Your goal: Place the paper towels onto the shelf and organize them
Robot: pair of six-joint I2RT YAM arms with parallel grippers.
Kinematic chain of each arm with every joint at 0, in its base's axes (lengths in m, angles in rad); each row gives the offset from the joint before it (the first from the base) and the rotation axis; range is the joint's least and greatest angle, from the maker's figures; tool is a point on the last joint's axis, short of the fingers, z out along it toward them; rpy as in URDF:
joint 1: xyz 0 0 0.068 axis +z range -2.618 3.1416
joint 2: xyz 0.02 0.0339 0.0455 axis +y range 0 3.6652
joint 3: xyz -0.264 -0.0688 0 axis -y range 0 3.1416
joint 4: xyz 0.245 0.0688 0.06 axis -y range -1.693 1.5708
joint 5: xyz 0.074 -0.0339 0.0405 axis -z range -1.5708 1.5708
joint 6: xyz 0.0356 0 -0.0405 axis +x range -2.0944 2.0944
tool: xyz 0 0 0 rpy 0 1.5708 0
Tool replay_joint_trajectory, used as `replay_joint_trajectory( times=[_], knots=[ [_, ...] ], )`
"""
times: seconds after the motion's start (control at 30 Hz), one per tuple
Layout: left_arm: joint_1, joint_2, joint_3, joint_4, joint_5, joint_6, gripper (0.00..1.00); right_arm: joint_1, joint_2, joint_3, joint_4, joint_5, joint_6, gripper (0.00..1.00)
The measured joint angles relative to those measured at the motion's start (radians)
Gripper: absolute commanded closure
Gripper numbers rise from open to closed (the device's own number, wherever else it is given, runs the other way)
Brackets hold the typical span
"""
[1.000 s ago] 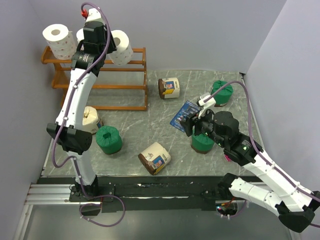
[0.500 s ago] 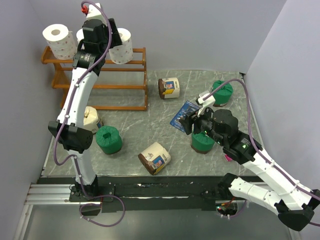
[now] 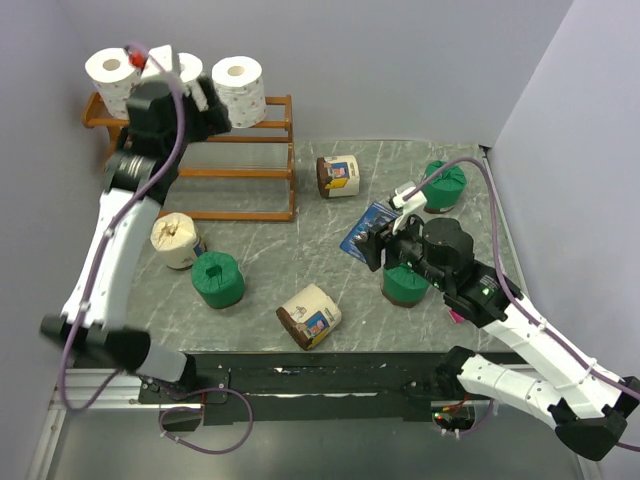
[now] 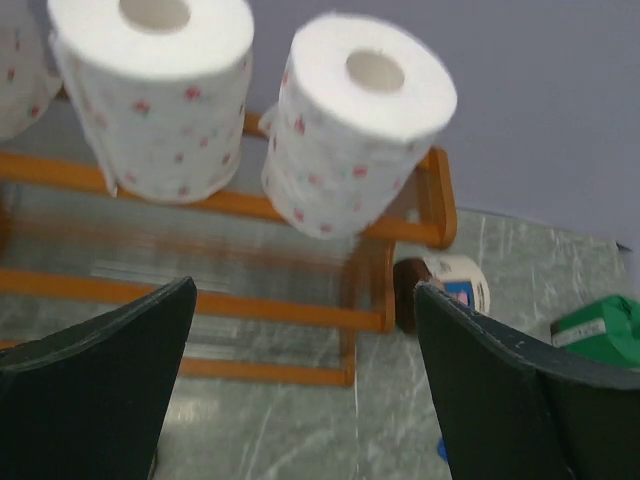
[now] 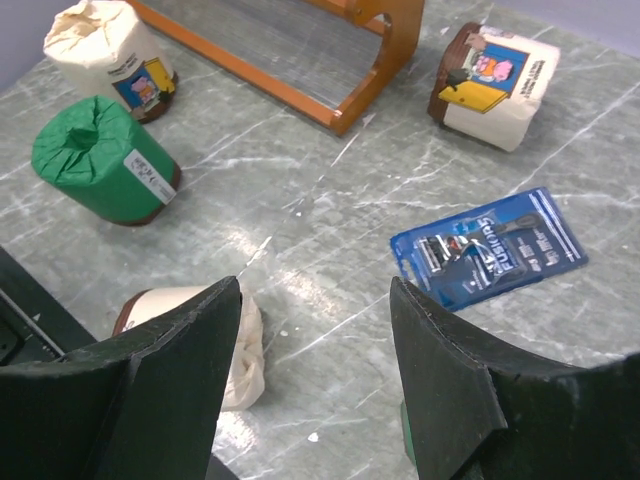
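Three white paper towels (image 3: 240, 90) stand on the top tier of the wooden shelf (image 3: 245, 170); the left wrist view shows two of them up close (image 4: 355, 120) (image 4: 150, 90). My left gripper (image 3: 207, 108) (image 4: 305, 290) is open and empty, just in front of them. Cream-and-brown rolls lie on the table (image 3: 338, 175) (image 3: 310, 315) (image 3: 175, 240), with green rolls (image 3: 218, 280) (image 3: 443, 185) (image 3: 405, 285) among them. My right gripper (image 3: 378, 245) (image 5: 315, 285) hangs open over bare table, beside the nearest green roll.
A flat blue packet (image 3: 368, 228) (image 5: 490, 250) lies just ahead of the right gripper. A small pink item (image 3: 455, 317) sits by the right arm. Walls close in the table at the back, left and right.
My left gripper has opened and let go of the right-hand white roll, which now stands on the top tier, and the arm has drawn back toward me. The right arm has hardly moved.
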Motion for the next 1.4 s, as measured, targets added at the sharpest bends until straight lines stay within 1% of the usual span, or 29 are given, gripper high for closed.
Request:
replay_joint_trajectory(
  times=[0.13,0.23,0.33,0.4,0.47,0.57,0.73,0.9,1.03,1.23,1.37,1.4],
  knots=[
    [0.0,-0.2,-0.242,-0.003,0.02,-0.06,0.03,0.0,-0.002,-0.017,0.01,-0.021,0.012,0.32],
    [0.0,-0.316,-0.433,-0.048,0.024,-0.136,0.04,0.0,-0.009,-0.045,0.016,-0.036,0.021,0.32],
    [0.0,-0.36,-0.565,-0.119,0.006,-0.218,0.04,0.0,-0.025,-0.082,0.024,-0.048,0.029,0.32],
    [0.0,-0.377,-0.647,-0.177,-0.028,-0.283,0.01,0.0,-0.031,-0.095,0.022,-0.054,0.032,0.32],
    [0.0,-0.401,-0.726,-0.232,-0.069,-0.363,0.02,0.0,-0.032,-0.098,0.018,-0.055,0.032,0.32],
    [0.0,-0.473,-0.832,-0.328,-0.138,-0.538,0.03,0.0,-0.035,-0.098,0.013,-0.054,0.029,0.32],
    [0.001,-0.608,-0.939,-0.441,-0.158,-0.735,0.07,0.0,-0.053,-0.098,0.004,-0.05,0.024,0.32],
    [0.001,-0.628,-0.999,-0.482,-0.156,-0.845,0.13,0.0,-0.073,-0.098,0.003,-0.05,0.025,0.32],
    [0.001,-0.621,-1.049,-0.476,-0.133,-0.887,0.16,0.0,-0.073,-0.097,-0.003,-0.05,0.028,0.31],
    [0.001,-0.59,-1.118,-0.423,-0.12,-0.904,0.21,0.0,-0.074,-0.097,-0.005,-0.051,0.036,0.31],
    [0.001,-0.544,-1.148,-0.362,-0.11,-0.914,0.29,0.0,-0.073,-0.097,-0.008,-0.05,0.036,0.31],
    [0.002,-0.536,-1.156,-0.346,-0.106,-0.914,0.3,0.0,-0.073,-0.097,-0.008,-0.05,0.036,0.31]
  ],
)
